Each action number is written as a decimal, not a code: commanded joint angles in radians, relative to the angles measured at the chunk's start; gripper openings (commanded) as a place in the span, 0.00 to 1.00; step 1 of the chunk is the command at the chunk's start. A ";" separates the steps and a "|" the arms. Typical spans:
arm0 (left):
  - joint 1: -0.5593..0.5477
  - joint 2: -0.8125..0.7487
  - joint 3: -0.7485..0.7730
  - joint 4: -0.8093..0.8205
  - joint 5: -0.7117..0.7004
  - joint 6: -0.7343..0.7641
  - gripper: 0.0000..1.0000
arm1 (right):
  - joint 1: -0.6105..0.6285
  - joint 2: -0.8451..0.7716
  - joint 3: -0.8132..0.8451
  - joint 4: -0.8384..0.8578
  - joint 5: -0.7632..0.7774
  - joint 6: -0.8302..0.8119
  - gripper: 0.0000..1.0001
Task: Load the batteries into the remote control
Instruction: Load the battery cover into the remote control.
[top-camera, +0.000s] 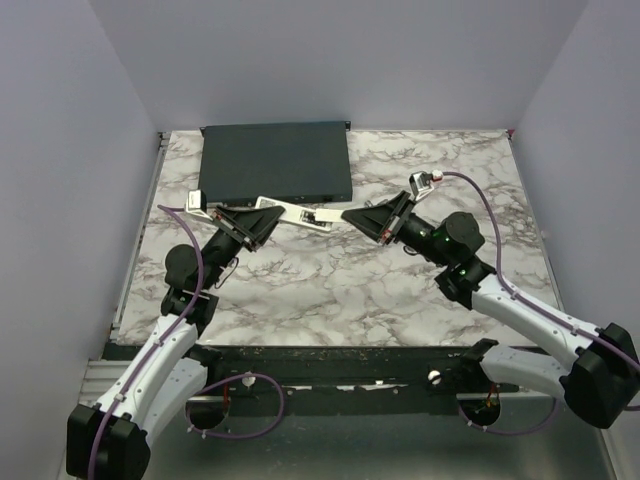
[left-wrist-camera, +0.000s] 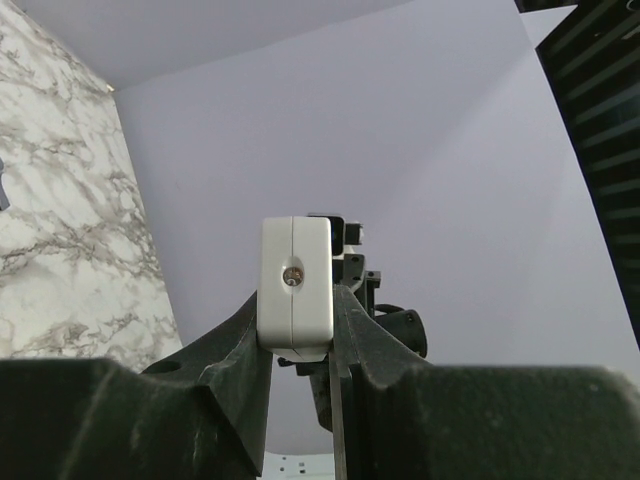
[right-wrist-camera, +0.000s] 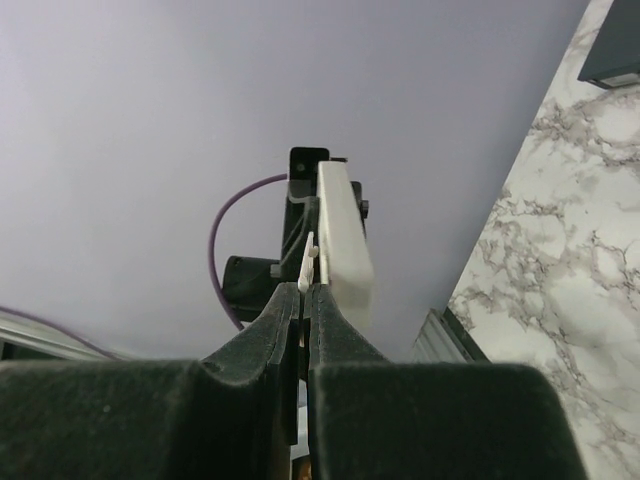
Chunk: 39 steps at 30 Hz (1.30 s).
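At the near edge of the tabletop (top-camera: 330, 290) the two arm bases sit side by side, and both arms reach forward and inward over the marble surface.

The left end effector (top-camera: 262, 218) points to the right, and its jaws are clamped on one end of the remote control (top-camera: 285, 208). The left wrist view shows that white end face-on, squeezed between the two dark fingers (left-wrist-camera: 240, 340), with a small round metal contact in the middle of the end face.

From that grip the remote control runs rightward as a slim white bar, lifted off the tabletop, toward the right end effector (top-camera: 355, 218), which faces it from the other side. In the right wrist view those jaws are almost fully closed on a thin white piece (right-wrist-camera: 308, 262) that stands edge-on between the fingertips. The remote's white body lies just beside it, just beyond the fingertips, and stretches away toward the left end effector. I cannot tell whether the thin piece is part of the remote or separate from it.

Just beyond the remote, near the far edge of the tabletop, lies a large flat dark-grey box (top-camera: 275, 160). Behind it rise plain pale walls.
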 joint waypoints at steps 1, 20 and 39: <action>-0.011 -0.003 0.002 0.093 -0.041 -0.038 0.00 | 0.035 0.042 0.010 0.039 0.065 -0.016 0.01; -0.023 -0.003 -0.035 0.165 -0.073 -0.050 0.00 | 0.094 0.076 0.041 0.028 0.168 -0.025 0.01; -0.027 -0.024 -0.037 0.150 -0.101 -0.039 0.00 | 0.158 0.132 0.100 -0.032 0.213 -0.092 0.01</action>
